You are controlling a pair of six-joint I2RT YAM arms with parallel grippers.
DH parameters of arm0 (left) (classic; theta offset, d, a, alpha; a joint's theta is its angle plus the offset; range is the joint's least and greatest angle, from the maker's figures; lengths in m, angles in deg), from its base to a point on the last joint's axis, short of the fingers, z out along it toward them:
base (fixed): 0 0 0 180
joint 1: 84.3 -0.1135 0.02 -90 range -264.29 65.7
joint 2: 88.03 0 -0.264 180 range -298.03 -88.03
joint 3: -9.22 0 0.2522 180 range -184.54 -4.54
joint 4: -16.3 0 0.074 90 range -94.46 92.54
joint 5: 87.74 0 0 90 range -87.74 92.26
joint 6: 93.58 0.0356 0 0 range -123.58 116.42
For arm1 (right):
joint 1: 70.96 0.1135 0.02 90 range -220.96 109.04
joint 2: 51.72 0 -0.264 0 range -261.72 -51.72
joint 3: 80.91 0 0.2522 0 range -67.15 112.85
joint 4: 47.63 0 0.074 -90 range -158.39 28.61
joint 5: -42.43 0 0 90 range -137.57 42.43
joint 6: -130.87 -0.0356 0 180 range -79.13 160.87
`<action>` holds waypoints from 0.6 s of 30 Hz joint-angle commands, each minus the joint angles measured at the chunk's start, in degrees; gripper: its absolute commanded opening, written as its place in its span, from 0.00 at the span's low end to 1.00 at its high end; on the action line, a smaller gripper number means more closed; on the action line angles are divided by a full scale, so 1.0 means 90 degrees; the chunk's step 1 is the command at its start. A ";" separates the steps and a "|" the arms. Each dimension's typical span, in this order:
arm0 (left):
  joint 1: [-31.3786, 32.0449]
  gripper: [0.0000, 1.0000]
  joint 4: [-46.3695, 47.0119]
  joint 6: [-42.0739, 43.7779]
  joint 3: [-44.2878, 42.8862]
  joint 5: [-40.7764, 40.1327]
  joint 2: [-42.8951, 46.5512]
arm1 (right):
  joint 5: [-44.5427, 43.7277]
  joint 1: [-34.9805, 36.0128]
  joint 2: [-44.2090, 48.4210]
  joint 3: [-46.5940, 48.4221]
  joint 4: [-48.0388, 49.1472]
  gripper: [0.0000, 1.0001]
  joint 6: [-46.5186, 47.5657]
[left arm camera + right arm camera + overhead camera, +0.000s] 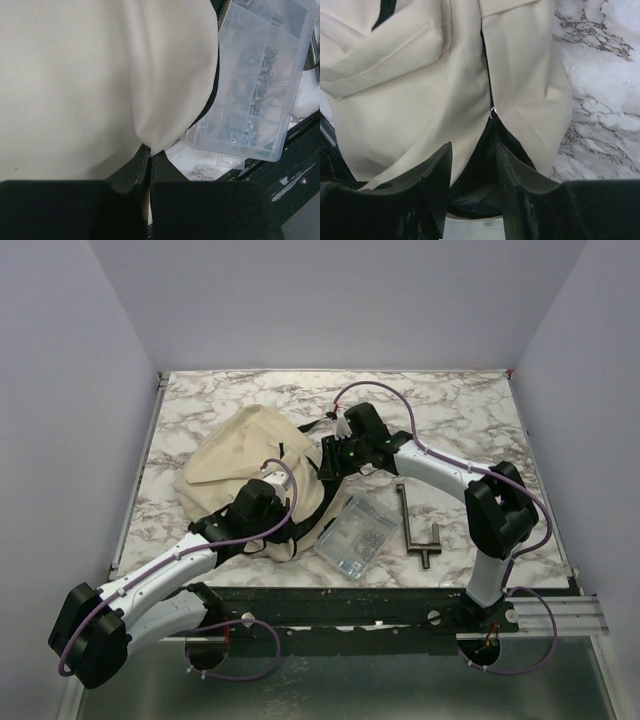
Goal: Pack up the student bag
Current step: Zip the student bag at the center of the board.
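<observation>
- The table [450, 410] has a white marble-pattern top with grey veins. It fills the middle of the top view, with both arm bases at its near edge.
- The bag [240, 450] is cream fabric and lies slumped on the left-centre of the table, with black straps showing at its right and near sides. It is the biggest thing on the table and lies between the two grippers.
- The left arm [160, 575] reaches from the near left corner up to the bag's near edge. The right arm [440, 470] bends in from the right and ends at the bag's right side.
- A clear box [355, 535] of small metal parts lies just beside the bag on its right, near the table's front edge. In the left wrist view one of its corners sits just by the bag's rounded edge.
- A metal tool [410, 530] with a long bar and a short cross handle lies to the right of the box, apart from it.
- The left gripper [148, 157] is closed tight, with a pointed fold of the bag's cream cloth pinched at its tip.
- The right gripper [472, 160] stands partly open, its two black fingers [437, 170] set either side of the bag's black zip [487, 75]. Whether they touch the cloth I cannot tell.
- A small metal ring [493, 111] sits on the zip line, just above the gap between the right fingers.
</observation>
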 commanded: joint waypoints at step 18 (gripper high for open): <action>-0.0094 0.00 -0.0137 -0.0055 0.0237 0.0338 0.0259 | -0.1256 0.0094 -0.0633 0.0599 -0.1142 0.48 0.2436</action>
